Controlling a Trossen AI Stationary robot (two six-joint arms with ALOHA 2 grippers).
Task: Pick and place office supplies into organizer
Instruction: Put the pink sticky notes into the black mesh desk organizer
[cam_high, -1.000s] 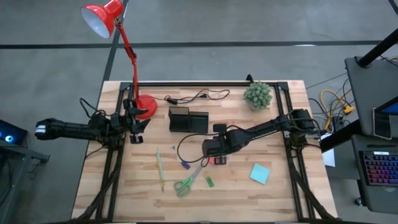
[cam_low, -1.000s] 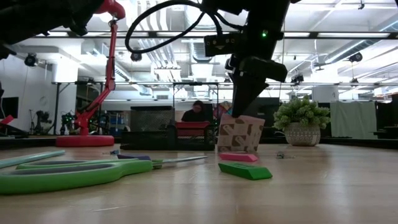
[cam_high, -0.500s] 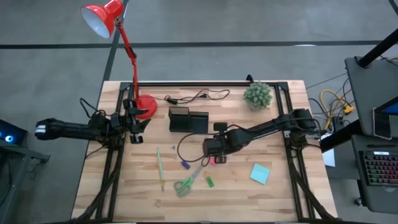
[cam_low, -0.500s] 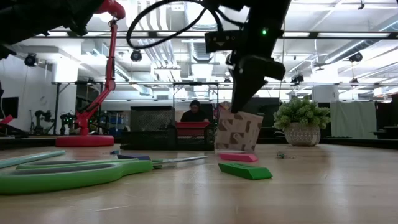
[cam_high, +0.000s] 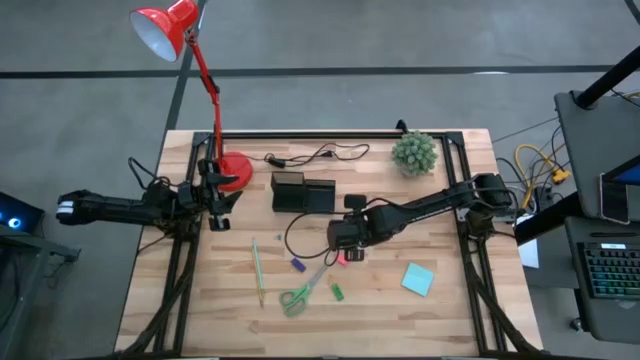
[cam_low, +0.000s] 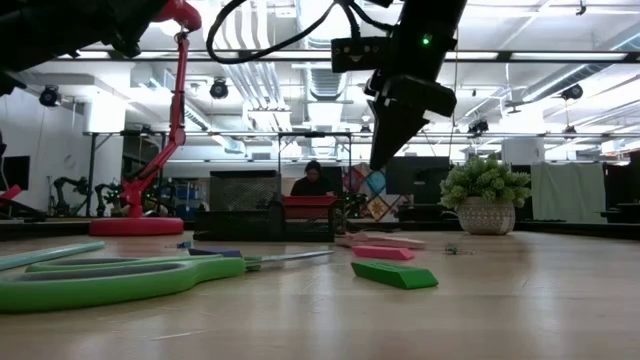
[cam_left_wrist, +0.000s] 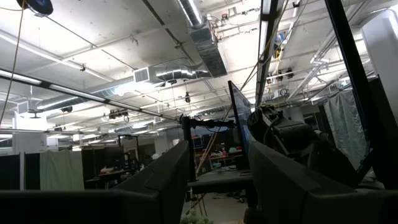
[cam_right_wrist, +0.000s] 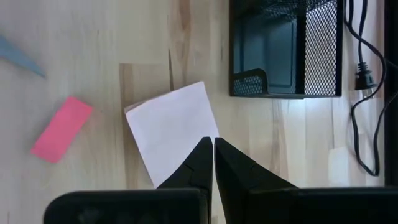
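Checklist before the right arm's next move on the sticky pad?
1. Right tool free of load: ok, raised, holding nothing.
2. Right tool open for a grasp: not ok, shut.
3. Sticky pad flat on the table: ok.
4. Organizer upright, nothing between it and the pad: ok.
5. Left tool out of the way: ok, beside the lamp base.

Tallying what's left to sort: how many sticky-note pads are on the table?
2. A teal pad lies alone toward the table's right edge; a pale pad lies flat under the right gripper, near the organizer.
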